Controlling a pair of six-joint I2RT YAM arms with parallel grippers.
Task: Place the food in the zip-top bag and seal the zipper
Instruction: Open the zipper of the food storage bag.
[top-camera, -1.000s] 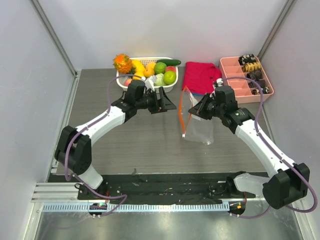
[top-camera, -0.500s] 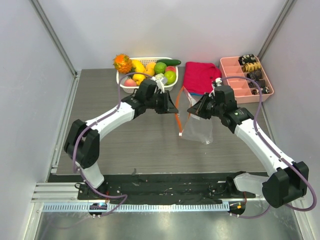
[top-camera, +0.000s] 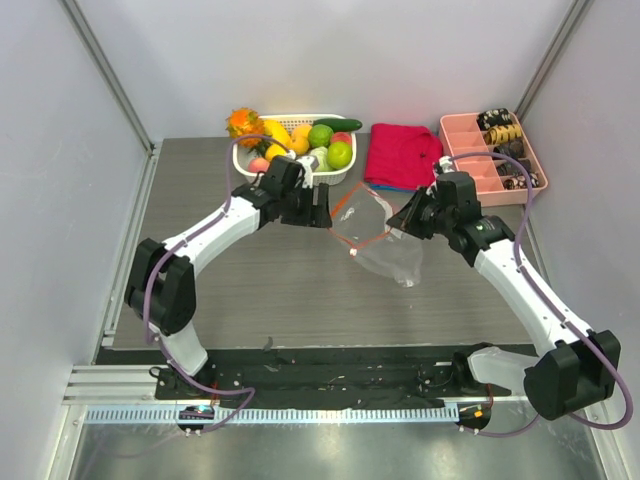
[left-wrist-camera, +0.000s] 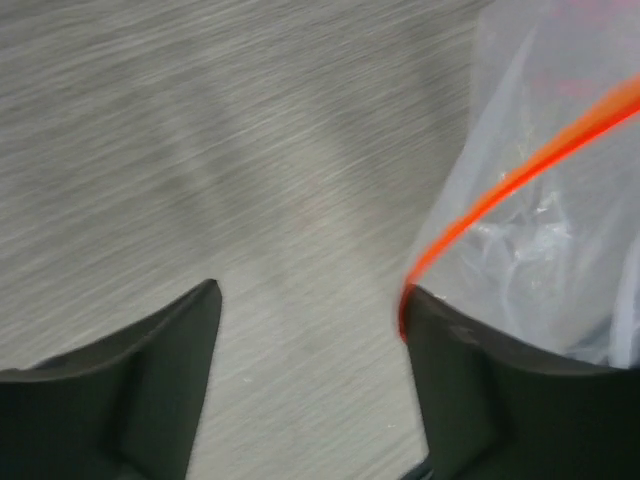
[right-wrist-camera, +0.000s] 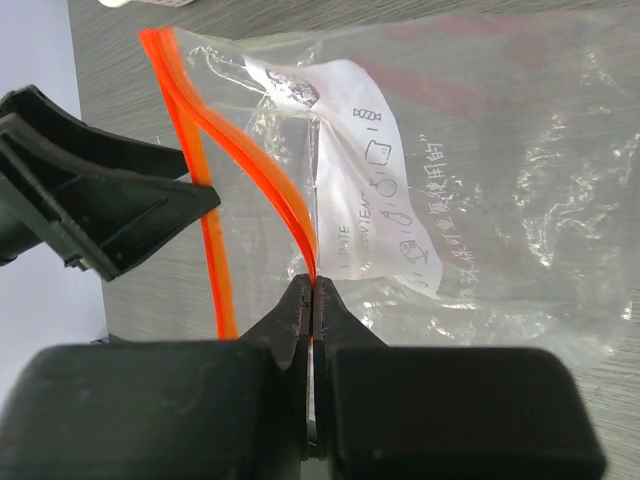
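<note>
My right pincer (right-wrist-camera: 313, 290) is clamped on the zipper (right-wrist-camera: 185, 150), with the zip-top bag (right-wrist-camera: 500, 150) spread beyond it. My left pincer (left-wrist-camera: 308, 290) stands apart above the worktop (left-wrist-camera: 200, 120), the strip touching one finger. Only the top view shows the food (top-camera: 338, 154), back in the basket (top-camera: 344, 174).

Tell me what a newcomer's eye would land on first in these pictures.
The clear bag held up at mid-table, its orange-red zipper spread into an open loop. The right gripper pinches that strip, while the left gripper stands open at the mouth's other side. Behind them, a white basket of bright fruit sits at the table's far edge.
</note>
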